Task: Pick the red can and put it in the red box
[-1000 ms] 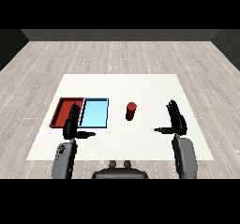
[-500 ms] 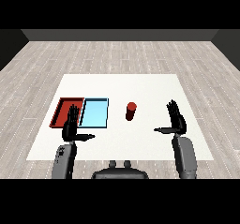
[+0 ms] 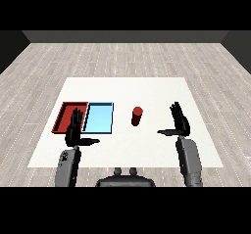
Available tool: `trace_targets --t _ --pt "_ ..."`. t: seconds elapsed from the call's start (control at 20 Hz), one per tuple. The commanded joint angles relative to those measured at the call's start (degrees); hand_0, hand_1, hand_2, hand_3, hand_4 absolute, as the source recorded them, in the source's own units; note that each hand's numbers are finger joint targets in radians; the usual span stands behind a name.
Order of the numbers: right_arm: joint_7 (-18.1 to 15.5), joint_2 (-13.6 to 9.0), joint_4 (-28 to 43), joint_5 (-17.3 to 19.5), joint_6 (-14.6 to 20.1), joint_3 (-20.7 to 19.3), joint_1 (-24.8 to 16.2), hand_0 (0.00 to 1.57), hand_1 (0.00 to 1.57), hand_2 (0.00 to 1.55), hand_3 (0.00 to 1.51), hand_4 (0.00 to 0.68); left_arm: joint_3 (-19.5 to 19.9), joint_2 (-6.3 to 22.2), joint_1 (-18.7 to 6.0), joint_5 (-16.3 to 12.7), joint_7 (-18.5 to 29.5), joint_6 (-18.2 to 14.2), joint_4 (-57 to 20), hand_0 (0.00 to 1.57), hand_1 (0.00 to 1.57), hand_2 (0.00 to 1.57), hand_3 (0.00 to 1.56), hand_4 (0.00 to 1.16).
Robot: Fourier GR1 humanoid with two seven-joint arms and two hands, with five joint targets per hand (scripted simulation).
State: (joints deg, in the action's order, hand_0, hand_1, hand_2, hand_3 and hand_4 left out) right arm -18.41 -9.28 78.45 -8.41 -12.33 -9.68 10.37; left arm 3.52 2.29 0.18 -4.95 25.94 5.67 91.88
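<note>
Clearly, the red can [image 3: 137,116] is standing upright just right of the light blue tray [image 3: 98,118], untouched, so a sideways brush from the right hand [image 3: 179,123] is likely to topple it. That hand is hovering well right of the can, fingers spread, thumb pointing inward. The left hand [image 3: 75,131] is hanging open over the red tray's [image 3: 64,116] near edge.
</note>
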Motion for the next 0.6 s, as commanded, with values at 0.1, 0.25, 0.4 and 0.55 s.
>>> trace_targets --t 0.1,0.25,0.4,0.55 --pt "-3.83 0.43 -11.58 1.78 1.08 -0.23 8.26 0.00 0.00 0.00 0.00 0.000 -0.72 -1.56 1.27 0.45 3.46 -0.17 -2.57 0.00 0.00 0.00 0.00 0.00" --pt "1.96 2.28 -5.00 1.20 3.13 1.77 6.47 0.00 0.00 0.00 0.00 0.000 0.18 -1.01 -1.30 0.66 4.50 -0.44 -5.20 0.00 0.00 0.00 0.00 0.00" --pt "0.66 2.25 -8.97 1.28 2.57 1.73 8.10 0.00 0.00 0.00 0.00 0.000 3.74 2.81 0.74 -4.28 -0.68 2.69 1.69 0.00 0.00 0.00 0.00 0.00" --pt "0.27 2.73 -11.03 -2.41 -0.78 0.52 6.26 0.00 0.00 0.00 0.00 0.000 3.12 2.09 -2.33 -4.11 -0.28 2.61 -1.76 0.00 0.00 0.00 0.00 0.00"
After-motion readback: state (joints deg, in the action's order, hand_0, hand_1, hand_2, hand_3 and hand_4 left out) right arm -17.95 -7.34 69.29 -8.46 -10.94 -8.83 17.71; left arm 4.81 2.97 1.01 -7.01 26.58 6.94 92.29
